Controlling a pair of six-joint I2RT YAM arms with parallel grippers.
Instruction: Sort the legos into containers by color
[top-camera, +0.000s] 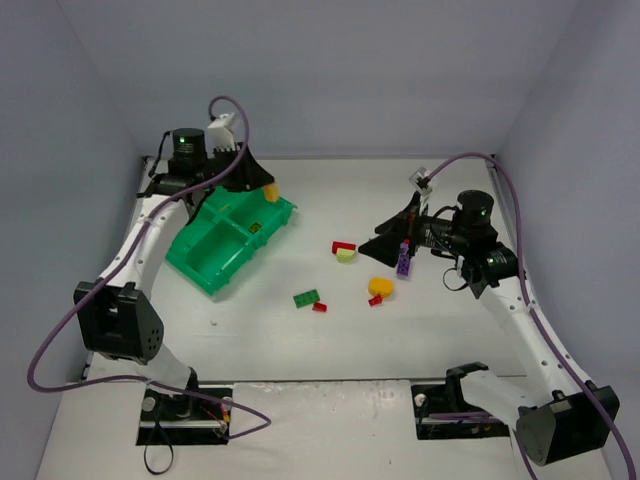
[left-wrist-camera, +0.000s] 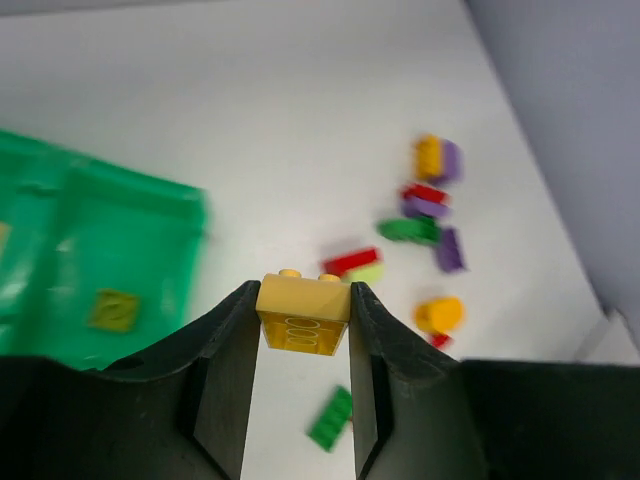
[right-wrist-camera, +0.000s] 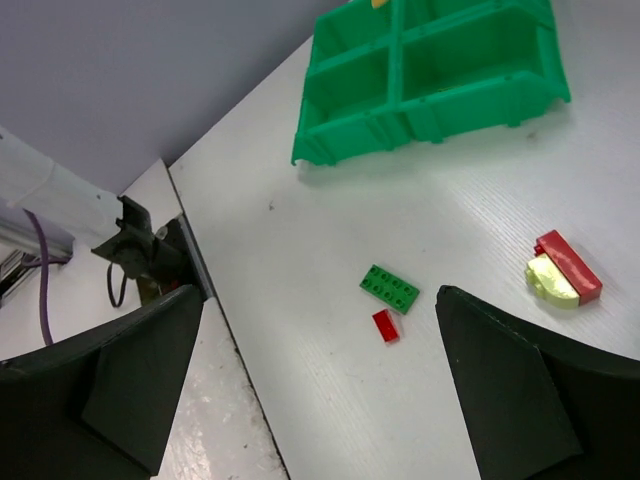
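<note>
Two arms reach out over the white worktop (top-camera: 300, 350), and only one has anything in its grip. The left gripper (left-wrist-camera: 303, 320) is clamped narrowly on a yellow brick (left-wrist-camera: 303, 312), studs facing away from the wrist, and holds it up at the far right corner of the green tray (top-camera: 205, 265). I cannot tell whether it hangs over a compartment or just outside the wall. One small yellow piece (left-wrist-camera: 112, 310) lies inside the tray. The right gripper (right-wrist-camera: 318, 300) is spread wide with nothing between its fingers, hovering over the loose legos to the right of the tray. Just beside it lies a purple brick (top-camera: 403, 258). Nearer me a red brick (right-wrist-camera: 568, 268) touches a lime one (right-wrist-camera: 550, 280), and a flat green brick (right-wrist-camera: 390, 288) lies just beside a tiny red one (right-wrist-camera: 384, 325). A rounded yellow piece (top-camera: 381, 287) lies near those, well apart from the tray.
</note>
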